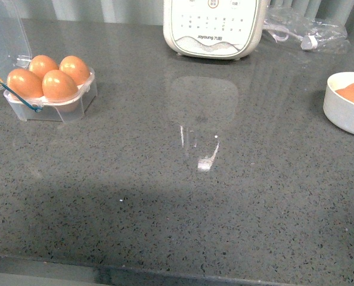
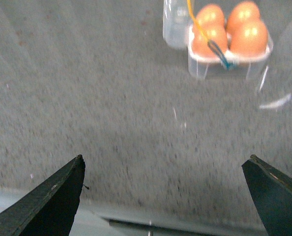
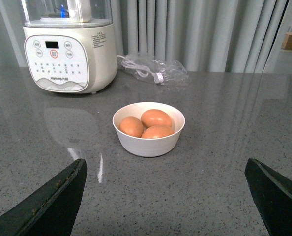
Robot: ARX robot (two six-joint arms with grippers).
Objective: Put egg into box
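At the left of the grey stone counter (image 1: pixel 165 196) stood the clear plastic box (image 1: pixel 75 110), its hinged lid (image 1: pixel 4 36) thrown open on the far-left side and all four cells filled by four brown eggs (image 1: pixel 59 85) sitting upright and touching one another. The left gripper (image 2: pixel 165 162) hung above bare counter well short of the box, its jaws spread wide with nothing between them. Further right, at the back, were a white Joyoung appliance (image 1: pixel 216 27) and a crumpled plastic bag (image 1: pixel 305 30) holding a cable. At the right edge sat the round white bowl (image 3: pixel 148 145), where three more eggs lay piled; the uppermost egg (image 3: pixel 156 119) rested on the other two and looked the easiest to reach. The right gripper (image 3: pixel 165 162) faced the bowl from well apart, jaws likewise wide and empty. That egg was probably light, rigid, smooth-shelled and brittle, apt to slip or crack under a hard pinch, so a gentle grip across its widest middle from above seemed wisest. No free cell showed in the box.
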